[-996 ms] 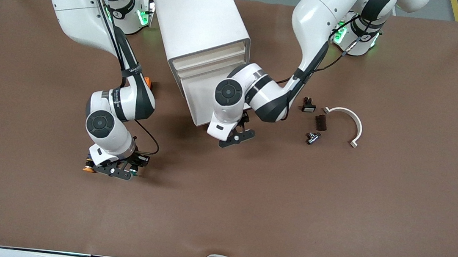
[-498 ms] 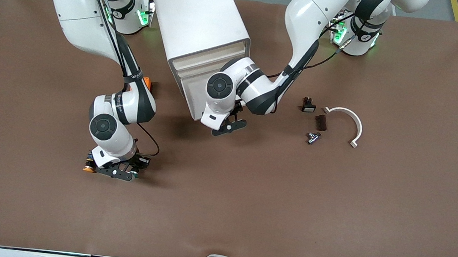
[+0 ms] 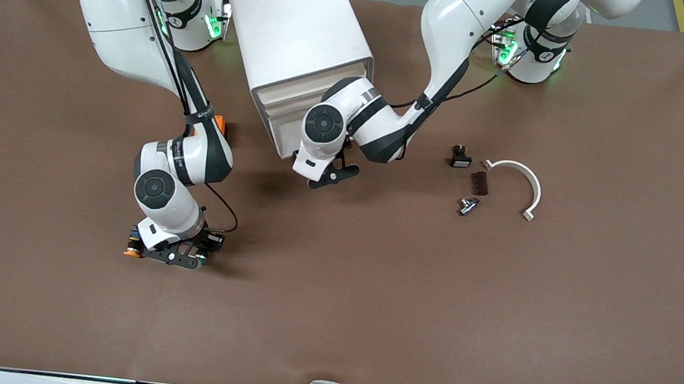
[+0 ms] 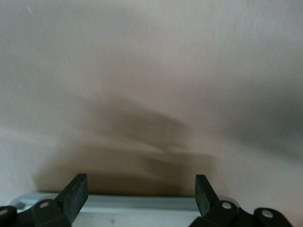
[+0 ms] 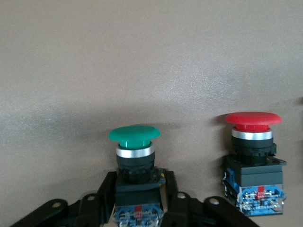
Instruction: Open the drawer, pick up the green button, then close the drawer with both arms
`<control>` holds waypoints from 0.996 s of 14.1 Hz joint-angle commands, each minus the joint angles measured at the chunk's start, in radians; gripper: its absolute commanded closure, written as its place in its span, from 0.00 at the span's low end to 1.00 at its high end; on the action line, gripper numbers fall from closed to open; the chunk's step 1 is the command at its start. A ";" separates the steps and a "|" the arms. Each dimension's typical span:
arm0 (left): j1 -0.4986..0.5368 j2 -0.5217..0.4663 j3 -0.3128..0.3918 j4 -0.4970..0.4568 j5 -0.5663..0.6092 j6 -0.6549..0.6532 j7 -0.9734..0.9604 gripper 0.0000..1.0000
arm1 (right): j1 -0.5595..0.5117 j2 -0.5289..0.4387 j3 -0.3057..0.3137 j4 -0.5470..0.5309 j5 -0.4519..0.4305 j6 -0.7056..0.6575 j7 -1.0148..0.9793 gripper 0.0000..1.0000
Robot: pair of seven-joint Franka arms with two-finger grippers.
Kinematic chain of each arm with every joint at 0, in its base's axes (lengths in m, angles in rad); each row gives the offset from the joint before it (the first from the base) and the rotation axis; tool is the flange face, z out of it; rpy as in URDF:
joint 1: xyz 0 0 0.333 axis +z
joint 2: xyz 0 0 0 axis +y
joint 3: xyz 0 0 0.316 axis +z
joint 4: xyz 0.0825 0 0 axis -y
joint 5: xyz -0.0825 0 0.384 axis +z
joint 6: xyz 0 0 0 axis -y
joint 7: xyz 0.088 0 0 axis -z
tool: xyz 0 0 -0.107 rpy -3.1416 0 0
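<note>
The green-capped button (image 5: 135, 142) lies on the table between the fingers of my right gripper (image 5: 139, 183), which is opening around its black body. In the front view this gripper (image 3: 173, 257) is low at the table toward the right arm's end, with a bit of green (image 3: 201, 258) at its side. My left gripper (image 3: 331, 177) is open and empty in front of the white cabinet (image 3: 296, 22), at the bottom drawer's front (image 3: 281, 131). In the left wrist view its fingers (image 4: 75, 194) stand wide apart against a pale surface.
A red-capped button (image 5: 253, 142) lies beside the green one; its cap shows in the front view (image 3: 132, 252). An orange thing (image 3: 219, 123) peeks from under the right arm. A small black switch (image 3: 460, 158), a dark strip (image 3: 478, 182), a metal fitting (image 3: 466, 205) and a white curved bracket (image 3: 518, 179) lie toward the left arm's end.
My left gripper has moved toward the cabinet and the bottom drawer's front has gone in with it. My right gripper has stayed at the same spot.
</note>
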 commanded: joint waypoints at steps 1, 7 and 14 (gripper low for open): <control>0.004 -0.022 -0.022 -0.027 -0.041 0.006 -0.013 0.00 | -0.022 -0.010 0.015 0.005 -0.017 -0.002 -0.009 0.00; 0.004 -0.016 -0.034 -0.027 -0.177 0.006 -0.009 0.00 | -0.021 -0.073 0.015 0.045 -0.018 -0.180 -0.020 0.00; 0.005 -0.013 -0.036 -0.055 -0.290 0.004 0.002 0.00 | -0.097 -0.313 0.010 0.050 -0.018 -0.531 -0.241 0.00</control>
